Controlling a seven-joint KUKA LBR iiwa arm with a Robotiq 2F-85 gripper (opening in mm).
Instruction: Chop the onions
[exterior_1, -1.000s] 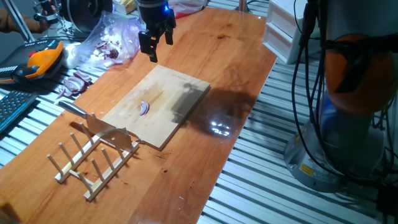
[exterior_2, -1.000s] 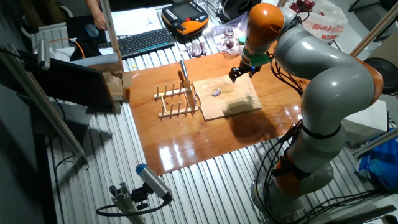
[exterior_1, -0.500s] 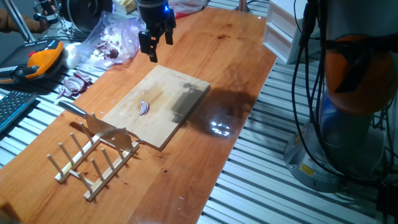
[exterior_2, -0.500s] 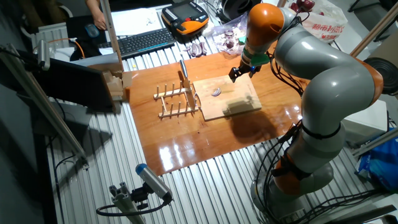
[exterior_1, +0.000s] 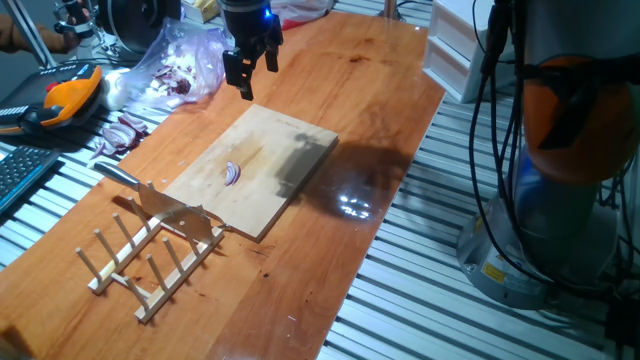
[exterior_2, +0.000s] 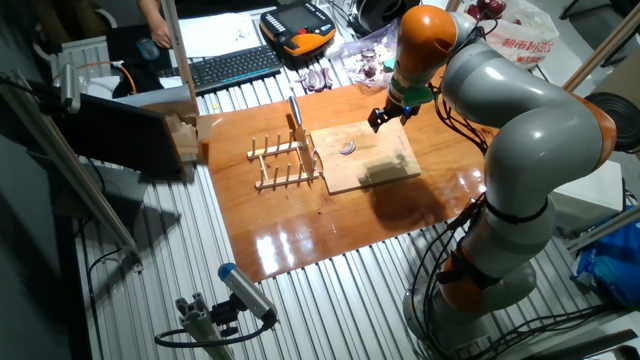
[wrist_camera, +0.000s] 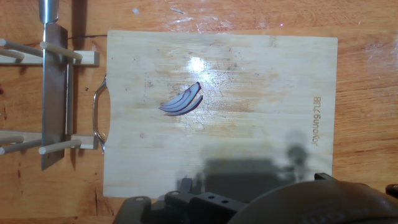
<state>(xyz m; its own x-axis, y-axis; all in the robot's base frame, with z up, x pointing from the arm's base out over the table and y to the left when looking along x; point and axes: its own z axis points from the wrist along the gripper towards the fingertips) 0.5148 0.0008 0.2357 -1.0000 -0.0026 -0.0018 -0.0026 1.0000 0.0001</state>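
A small curved sliver of red onion, purple with white, lies near the middle of the wooden cutting board. My gripper hangs in the air above the board's far edge, well away from the onion. Its fingers stand apart with nothing between them. In the hand view only the gripper's dark body shows along the bottom edge; the fingertips are out of sight. A knife rests in a wooden dowel rack next to the board.
A clear plastic bag of red onion scraps and a loose pile of purple strips lie beyond the board. An orange teach pendant and a keyboard sit off the table's far side. The robot base stands to the right.
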